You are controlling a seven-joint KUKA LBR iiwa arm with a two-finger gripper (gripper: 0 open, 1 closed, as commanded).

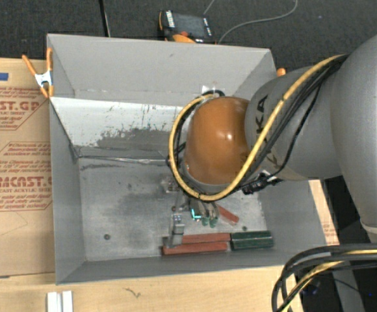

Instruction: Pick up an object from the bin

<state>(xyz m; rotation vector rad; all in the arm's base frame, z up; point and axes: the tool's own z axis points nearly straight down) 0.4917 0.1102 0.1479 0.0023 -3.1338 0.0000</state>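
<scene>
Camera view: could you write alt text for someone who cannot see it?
A robot arm's gripper hangs low in a grey metal bin, just over the left end of a long red-brown bar. A dark green block lies by the bar's right end.

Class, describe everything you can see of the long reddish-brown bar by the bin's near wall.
The reddish-brown bar is long, straight and flat-sided, with a matt surface. It lies flat on the bin floor along the near wall, its right end beside a dark green block. The gripper hangs above its left end.

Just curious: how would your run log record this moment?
gripper low in bin | at left end of red-brown bar | green block right of it
</scene>
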